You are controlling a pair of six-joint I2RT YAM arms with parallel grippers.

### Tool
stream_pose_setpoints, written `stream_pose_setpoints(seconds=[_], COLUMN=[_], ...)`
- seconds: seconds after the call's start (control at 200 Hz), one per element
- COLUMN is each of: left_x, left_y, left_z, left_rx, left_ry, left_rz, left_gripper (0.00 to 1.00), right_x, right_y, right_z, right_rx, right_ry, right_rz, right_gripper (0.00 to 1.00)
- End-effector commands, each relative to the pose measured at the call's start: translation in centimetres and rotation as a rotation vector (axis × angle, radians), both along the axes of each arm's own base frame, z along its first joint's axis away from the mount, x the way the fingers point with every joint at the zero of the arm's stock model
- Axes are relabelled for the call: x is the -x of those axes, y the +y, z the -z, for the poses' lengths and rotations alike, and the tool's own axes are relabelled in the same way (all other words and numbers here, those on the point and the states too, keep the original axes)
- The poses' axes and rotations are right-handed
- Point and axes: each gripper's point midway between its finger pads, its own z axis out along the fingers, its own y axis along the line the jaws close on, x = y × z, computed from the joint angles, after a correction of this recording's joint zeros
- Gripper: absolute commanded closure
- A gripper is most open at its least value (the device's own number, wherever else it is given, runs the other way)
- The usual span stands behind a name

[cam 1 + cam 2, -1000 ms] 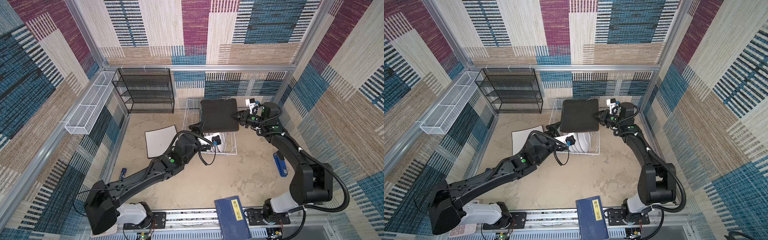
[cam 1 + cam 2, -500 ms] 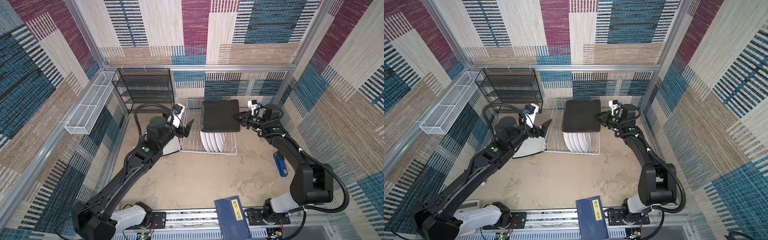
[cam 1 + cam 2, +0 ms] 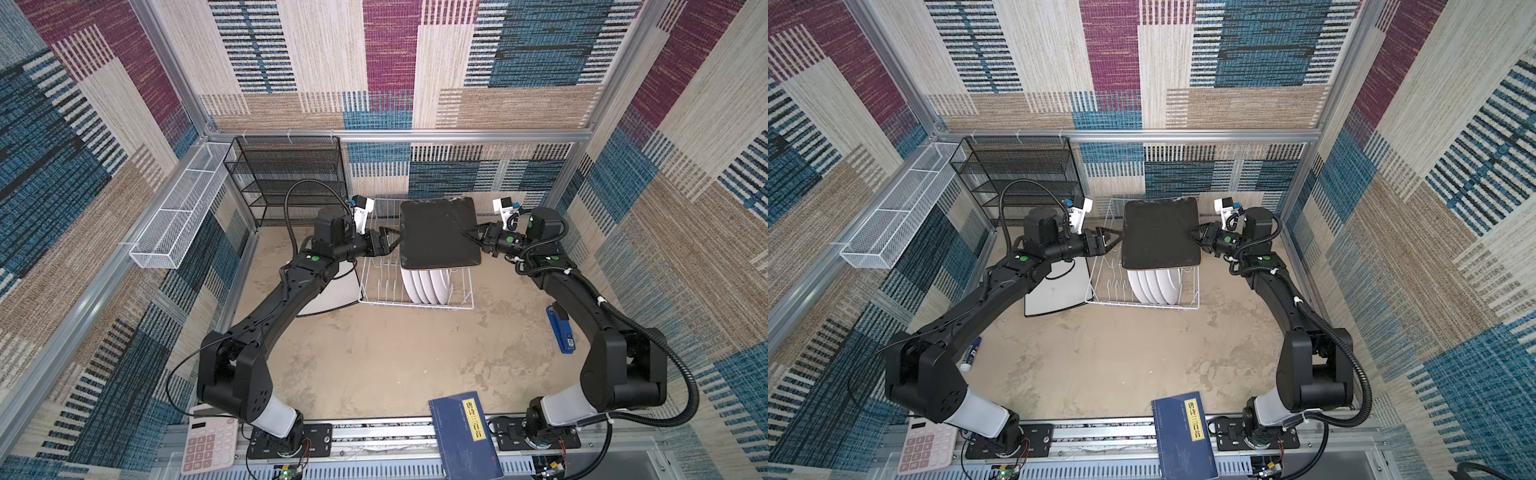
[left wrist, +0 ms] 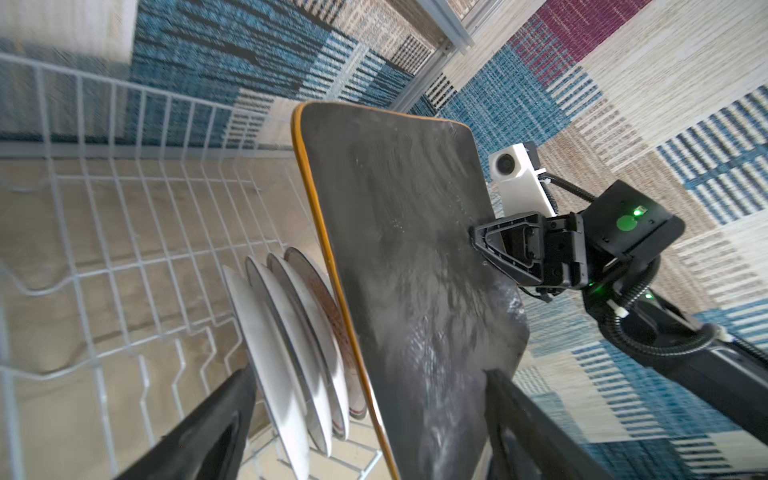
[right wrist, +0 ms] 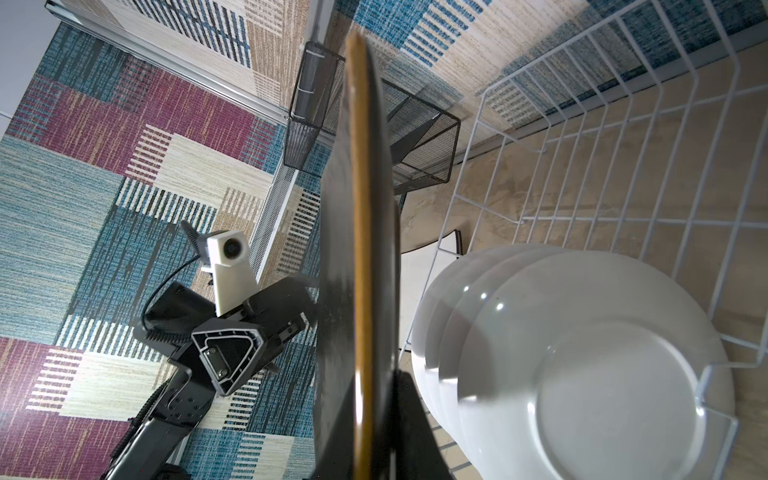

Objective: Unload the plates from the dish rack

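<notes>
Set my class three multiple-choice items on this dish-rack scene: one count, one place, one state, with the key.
1. How many round white plates stand in the dish rack? A two; B four; C six.
2. Where is the white square plate? A flat on the table beside the rack; B in the rack; C on the round plates.
3. The right end effector is: A open and empty; B out of view; C shut on the black plate.
Key: 1B, four rims show in the left wrist view; 2A, both top views show it lying there; 3C, it pinches the plate's edge.
</notes>
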Motion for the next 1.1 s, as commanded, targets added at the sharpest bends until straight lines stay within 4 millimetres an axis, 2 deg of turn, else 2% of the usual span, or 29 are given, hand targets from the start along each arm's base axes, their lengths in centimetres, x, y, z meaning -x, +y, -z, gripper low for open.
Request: stream_pose_setpoints(seconds=[0.0, 0.436, 0.876, 1.097], left_x=[0.1, 0.4, 0.8, 0.9], left_y=[-1.7, -5.9, -6.8, -6.9], left_z=[-2.1, -0.3, -0.5, -0.5], left_rx=[0.123, 0.166, 0.193, 0.193], left_ry=[0.017, 0.118, 0.123, 0.139], left_rz=[0.086, 0.247, 0.296, 0.302], left_gripper=[0.13, 0.32, 0.71, 0.97], right_x=[0.7, 0.5, 0.4, 0.2], right_y=[0.5, 0.8, 1.0, 1.0], right_z=[-3.0, -2.1, -1.2, -0.6], right_rx=[-0.011, -0.014, -0.026, -0.027], right_ry=[-0.147, -0.132, -0.113, -0.097], right_rz=[-0.053, -0.077, -0.098, -0.100], right_gripper=[1.00, 1.00, 1.00, 1.00])
